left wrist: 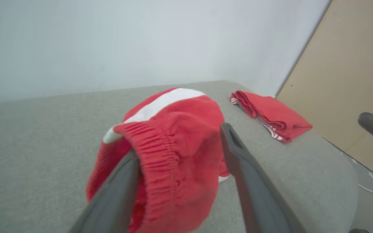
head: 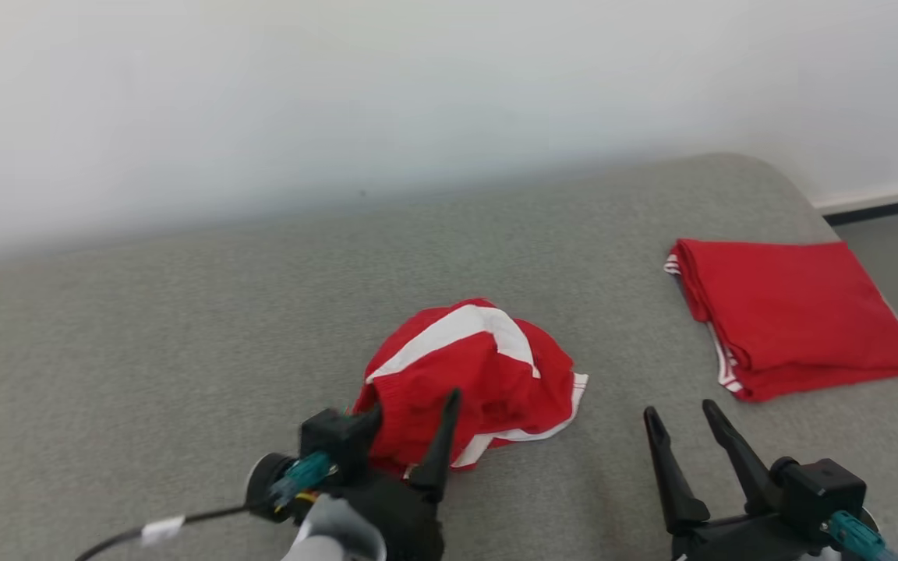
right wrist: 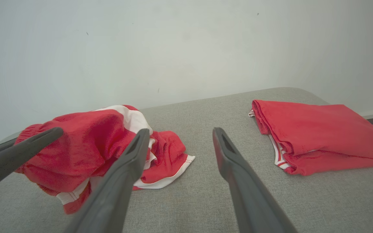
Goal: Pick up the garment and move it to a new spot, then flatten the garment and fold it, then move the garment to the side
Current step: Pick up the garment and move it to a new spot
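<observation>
**Crumpled red shorts between the left fingers, a folded red stack apart**

The garment (head: 472, 351) is a red pair of shorts with broad white bands and a white hem, bunched into a rounded heap at the lower middle of the head view on the grey tabletop (head: 184, 351). Its ribbed elastic waistband shows nearest in the left wrist view, draped over one finger.

The left gripper (head: 415, 401) reaches into the heap's near edge from the bottom of the frame. Its fingers are spread wide with the cloth bulging between them, not pressed together. In the right wrist view the heap's left part looks raised off the tabletop, but I cannot tell whether the fingers grip it or just carry it.

The right gripper (head: 679, 407), at the lower right, has its fingers spread over bare tabletop, touching nothing.

The left fingers cover the heap's lower edge, and its folds hide the legs. Both wrists are cut off by the bottom edge.

Count: two red cloths, this heap and a folded stack (head: 792, 312) with white-striped edges at the right, well apart from it; two grippers, two fingers each; one black cable (head: 184, 518) with a white tag at the lower left.
</observation>
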You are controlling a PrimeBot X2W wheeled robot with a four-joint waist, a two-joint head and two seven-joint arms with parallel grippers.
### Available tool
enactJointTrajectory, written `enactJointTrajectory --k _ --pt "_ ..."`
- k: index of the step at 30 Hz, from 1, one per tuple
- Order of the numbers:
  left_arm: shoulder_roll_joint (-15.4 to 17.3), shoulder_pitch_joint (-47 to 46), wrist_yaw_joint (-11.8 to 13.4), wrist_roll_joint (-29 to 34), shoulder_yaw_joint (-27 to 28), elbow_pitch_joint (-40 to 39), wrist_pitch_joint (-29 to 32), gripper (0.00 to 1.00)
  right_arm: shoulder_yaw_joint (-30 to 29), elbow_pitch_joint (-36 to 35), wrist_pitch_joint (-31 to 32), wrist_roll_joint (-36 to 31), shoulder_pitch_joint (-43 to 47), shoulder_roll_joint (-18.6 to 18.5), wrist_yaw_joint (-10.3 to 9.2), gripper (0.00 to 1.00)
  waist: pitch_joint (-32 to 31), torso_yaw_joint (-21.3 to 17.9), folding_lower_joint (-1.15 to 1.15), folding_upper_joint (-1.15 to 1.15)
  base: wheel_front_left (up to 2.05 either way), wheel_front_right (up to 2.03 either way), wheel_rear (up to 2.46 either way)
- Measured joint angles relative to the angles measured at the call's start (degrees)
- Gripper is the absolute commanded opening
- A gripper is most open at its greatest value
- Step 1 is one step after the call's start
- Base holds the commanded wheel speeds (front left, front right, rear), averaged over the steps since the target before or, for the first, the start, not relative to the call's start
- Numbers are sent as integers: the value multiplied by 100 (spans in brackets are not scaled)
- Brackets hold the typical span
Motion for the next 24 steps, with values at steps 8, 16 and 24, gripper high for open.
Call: enactJointTrajectory --k 8,16,24 --pt "580 929 457 1 506 -1003 -565 100 -336 86 -53 -11 126 0 0 100 -188 462 0 0 0 0 0" --pt "969 1838 699 53 801 -1278 -704 100 -434 238 -123 8 170 -1 0 100 -379 705 -1 0 0 0 0" --pt "1035 2248 1012 492 1280 -1574 -748 100 -641 374 -278 58 194 0 0 100 -408 740 -1 0 0 0 0"
